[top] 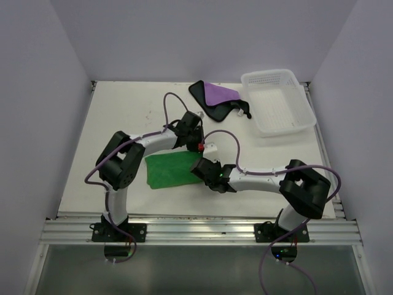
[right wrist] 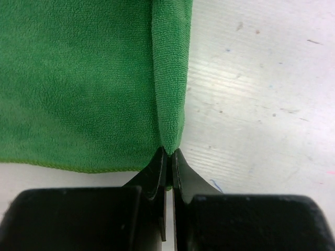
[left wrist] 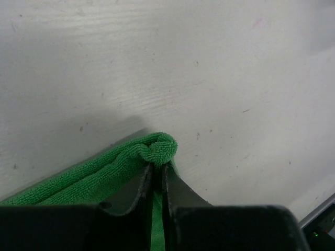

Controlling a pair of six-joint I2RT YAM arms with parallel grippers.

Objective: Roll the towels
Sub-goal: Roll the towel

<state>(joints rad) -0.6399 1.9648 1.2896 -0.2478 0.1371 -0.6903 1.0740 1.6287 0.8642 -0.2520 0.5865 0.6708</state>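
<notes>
A: Jaw state?
B: Left gripper point(left wrist: 157, 168) and right gripper point(right wrist: 168, 155) both clamped on the green towel point(top: 169, 171); its folded edge sits between each pair.
A: Method?
B: Move both together, level; roll tight.

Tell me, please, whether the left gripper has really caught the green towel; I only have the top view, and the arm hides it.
Observer: Yes. The left wrist view shows the left gripper shut on a bunched corner of the green towel.
Operator: Thank you. Does the right gripper have a grip too?
Observer: It does. In the right wrist view, the right gripper pinches the end of a narrow fold along the towel's edge.
Operator: Is the towel's edge flat near the left gripper?
Observer: No, it is curled into a thick lip there.
</notes>
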